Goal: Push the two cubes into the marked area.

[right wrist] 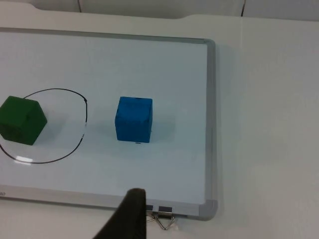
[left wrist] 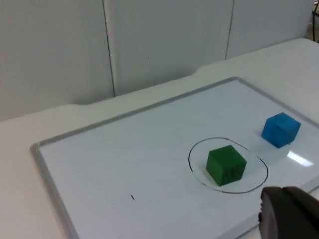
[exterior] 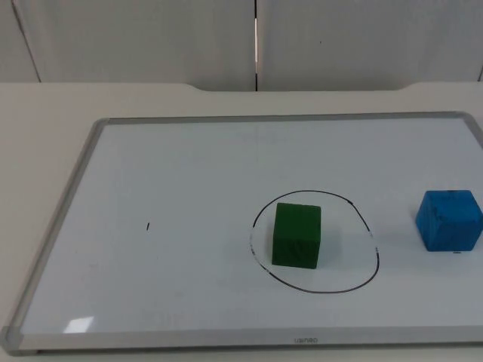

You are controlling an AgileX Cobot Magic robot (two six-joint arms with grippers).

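You see the green cube [exterior: 296, 235] inside the drawn circle [exterior: 367, 225].
The blue cube [exterior: 449, 219] sits outside at 3 o'clock on the whiteboard [exterior: 151, 151]; the left jaws are shut; the state of the right jaws cannot be told.

A whiteboard [exterior: 189, 166] with a grey frame lies on the pale worktop [exterior: 45, 113]. A green cube [exterior: 296, 235] sits inside a black drawn circle [exterior: 370, 234]. A blue cube [exterior: 449, 219] sits outside the circle, near the board's right edge.
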